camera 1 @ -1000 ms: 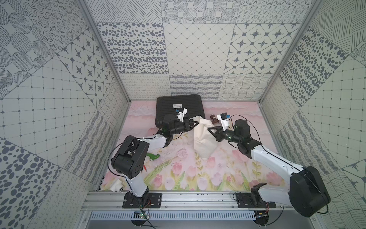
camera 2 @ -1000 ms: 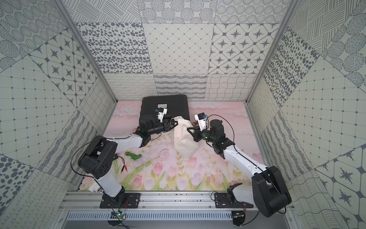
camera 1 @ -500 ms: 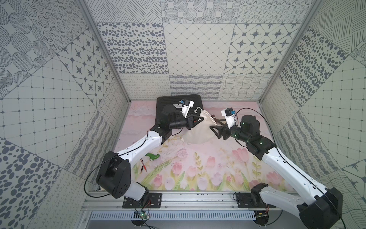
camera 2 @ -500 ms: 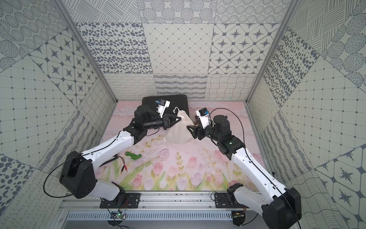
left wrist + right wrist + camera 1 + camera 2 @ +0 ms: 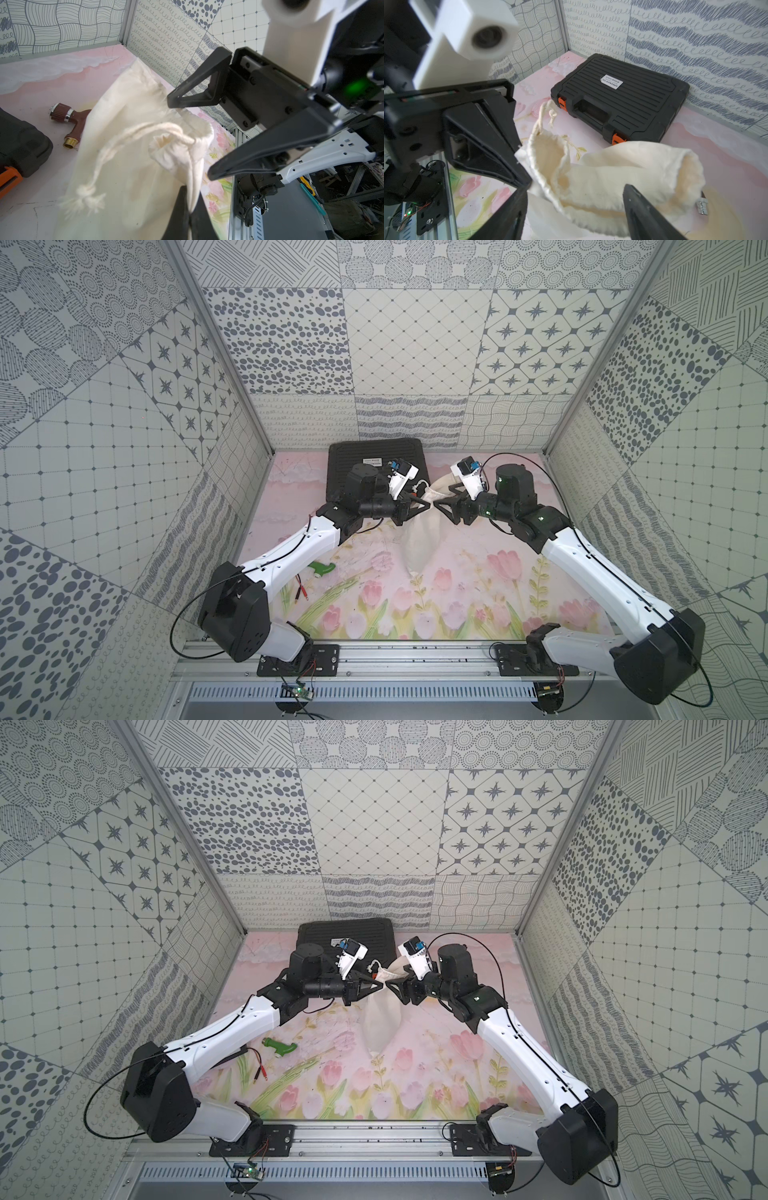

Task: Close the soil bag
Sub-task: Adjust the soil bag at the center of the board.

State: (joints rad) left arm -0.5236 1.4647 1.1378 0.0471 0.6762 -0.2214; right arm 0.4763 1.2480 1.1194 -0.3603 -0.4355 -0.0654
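Note:
The soil bag (image 5: 419,543) (image 5: 380,1019) is a cream cloth pouch, hanging above the flowered mat at mid-table. My left gripper (image 5: 427,504) (image 5: 379,986) (image 5: 188,207) is shut on a fold of cloth at the bag's rim (image 5: 193,187). My right gripper (image 5: 445,499) (image 5: 394,986) (image 5: 573,193) faces it tip to tip, open, its fingers either side of the bag's bunched top (image 5: 612,176) and closed on nothing. The mouth (image 5: 166,145) is partly gathered. A pale cord with a frayed knot (image 5: 87,195) hangs loose.
A black ribbed case with orange latches (image 5: 376,466) (image 5: 618,99) lies against the back wall, just behind the left gripper. A brown tap fitting (image 5: 70,122) sits on the mat beyond the bag. A green tool (image 5: 322,570) and red-tipped leads (image 5: 303,593) lie front left.
The right gripper has opened and let go of the bag. Both arms have risen, and the bag now hangs from the left gripper alone instead of stretching between the two.

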